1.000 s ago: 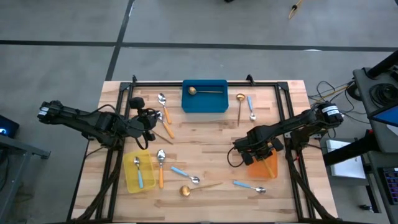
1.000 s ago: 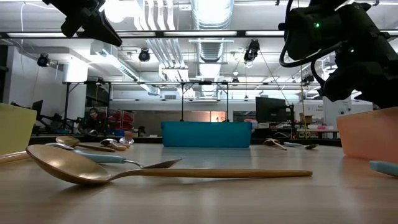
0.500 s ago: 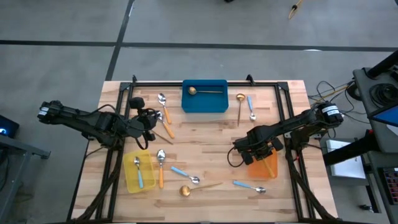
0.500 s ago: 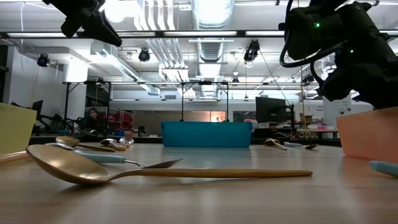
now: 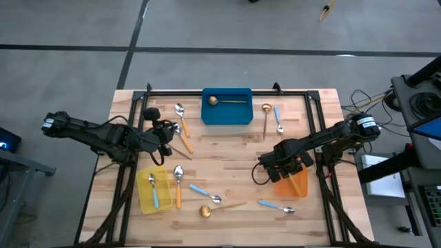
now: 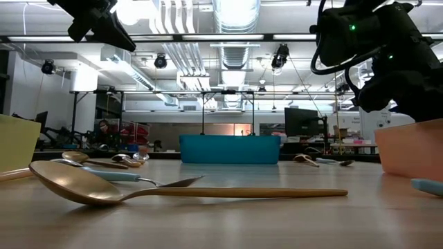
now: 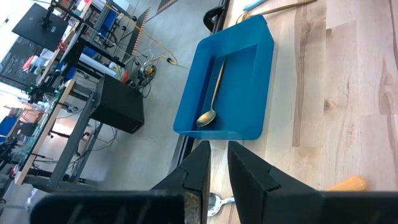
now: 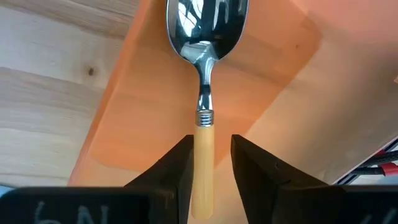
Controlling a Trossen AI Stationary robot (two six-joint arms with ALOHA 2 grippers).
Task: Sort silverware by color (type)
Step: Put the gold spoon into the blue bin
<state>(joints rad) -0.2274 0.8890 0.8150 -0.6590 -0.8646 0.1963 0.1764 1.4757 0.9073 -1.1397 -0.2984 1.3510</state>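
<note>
An orange-handled spoon [image 8: 204,112] lies in the orange bin [image 5: 290,182], bowl pointing away from my right gripper [image 8: 211,140]. That gripper hovers open just over the bin [image 8: 124,124], a finger on either side of the handle with a gap showing. My left gripper [image 5: 165,131] hangs above the table's left part beside a cluster of spoons [image 5: 182,127]; its fingers [image 7: 217,146] stand a narrow gap apart and hold nothing. A gold spoon [image 5: 224,101] lies in the blue bin [image 5: 226,114], and a blue-handled spoon [image 5: 154,193] in the yellow bin [image 5: 153,191].
Loose spoons lie flat on the wood: a gold one [image 5: 207,210] and blue-handled ones [image 5: 204,193] [image 5: 277,205] near the front edge, an orange-handled one [image 5: 178,186] by the yellow bin, and a gold [image 5: 266,118] and a blue-handled one [image 5: 278,119] right of the blue bin. A black frame [image 5: 313,110] borders the table.
</note>
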